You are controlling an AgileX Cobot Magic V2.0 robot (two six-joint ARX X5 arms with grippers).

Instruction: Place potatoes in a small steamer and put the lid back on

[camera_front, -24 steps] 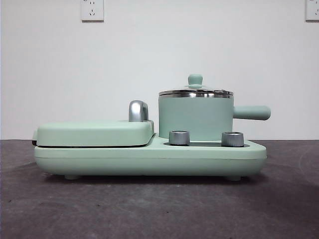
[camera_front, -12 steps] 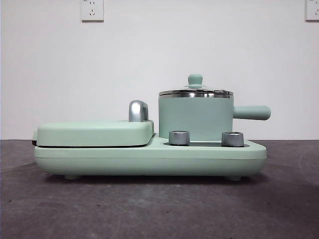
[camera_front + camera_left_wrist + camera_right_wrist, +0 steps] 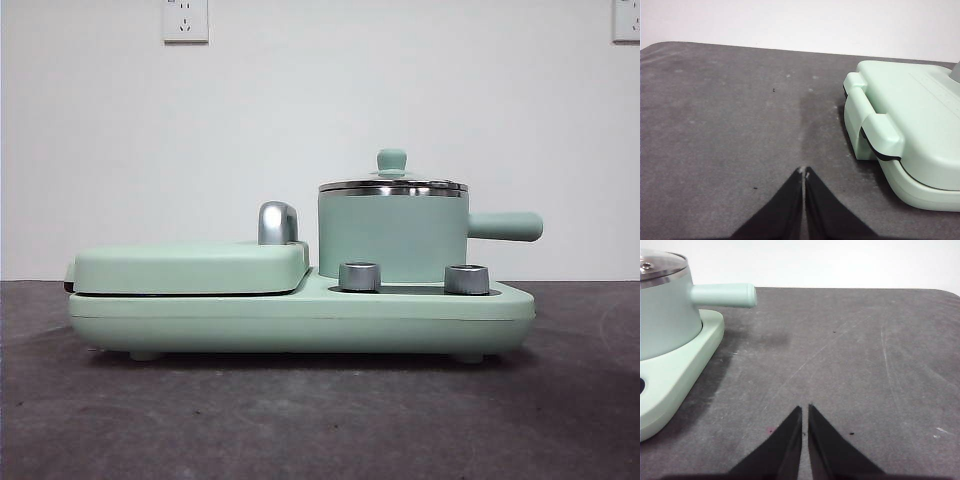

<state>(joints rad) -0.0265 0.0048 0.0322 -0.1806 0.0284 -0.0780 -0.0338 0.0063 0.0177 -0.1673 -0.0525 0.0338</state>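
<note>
Small steamer (image 3: 392, 238): mint-green cylindrical pot with steel rim, seated on the right end of a mint-green appliance base (image 3: 300, 318); its stubby straight handle (image 3: 505, 226) points away from the grill side. Lid (image 3: 392, 184): glass with steel rim and mint knob (image 3: 391, 160), resting closed on the steamer. Potato: not visible in any view. On the base in front of the steamer, two steel dials (image 3: 360, 276); beside the steamer, a flat mint-green grill cover (image 3: 190, 267), shut, with a chrome handle (image 3: 278, 222) standing just next to the pot wall. The base stands on a dark grey surface (image 3: 300, 420) before a white wall carrying two sockets (image 3: 185, 20). Left gripper (image 3: 803, 172): jaws together, holding nothing, low over the surface off the grill end of the base. Right gripper (image 3: 805, 410): jaws nearly together, a thin gap between the tips, holding nothing, over the surface beyond the steamer's handle.
</note>
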